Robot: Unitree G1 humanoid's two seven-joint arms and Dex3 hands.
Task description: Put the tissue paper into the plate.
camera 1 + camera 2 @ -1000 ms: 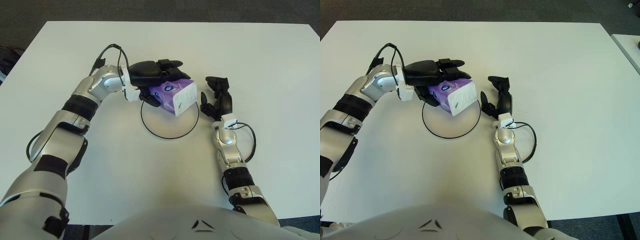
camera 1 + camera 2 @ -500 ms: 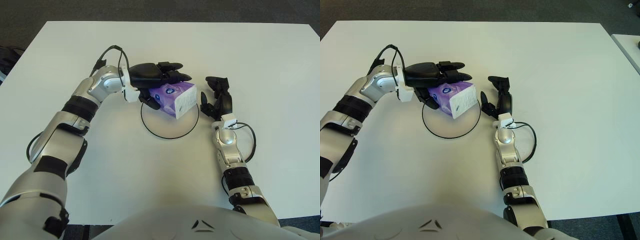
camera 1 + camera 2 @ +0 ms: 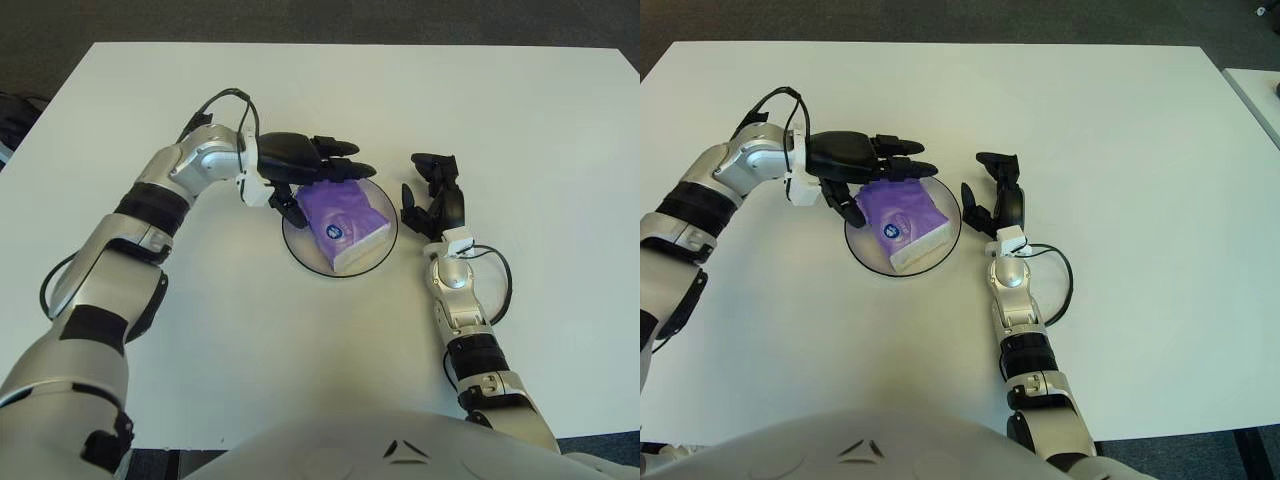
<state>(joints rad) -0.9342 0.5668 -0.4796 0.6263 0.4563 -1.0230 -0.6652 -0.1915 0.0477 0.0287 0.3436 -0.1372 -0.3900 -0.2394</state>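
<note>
A purple tissue pack (image 3: pixel 343 222) with a white end lies flat in the round, dark-rimmed plate (image 3: pixel 302 254) at the table's middle. My left hand (image 3: pixel 305 168) hovers over the plate's far left edge with its fingers spread; it holds nothing, and the pack lies just below its fingertips. My right hand (image 3: pixel 434 192) is parked just right of the plate, empty, with relaxed fingers. The same pack also shows in the right eye view (image 3: pixel 902 220).
The white table (image 3: pixel 520 130) stretches wide on all sides of the plate. Its far edge meets a dark floor. My left arm's cable loops above the forearm (image 3: pixel 222 105).
My left hand opened and let go of the tissue pack, which dropped flat into the plate. The hand pulled slightly left. The right hand has not moved.
</note>
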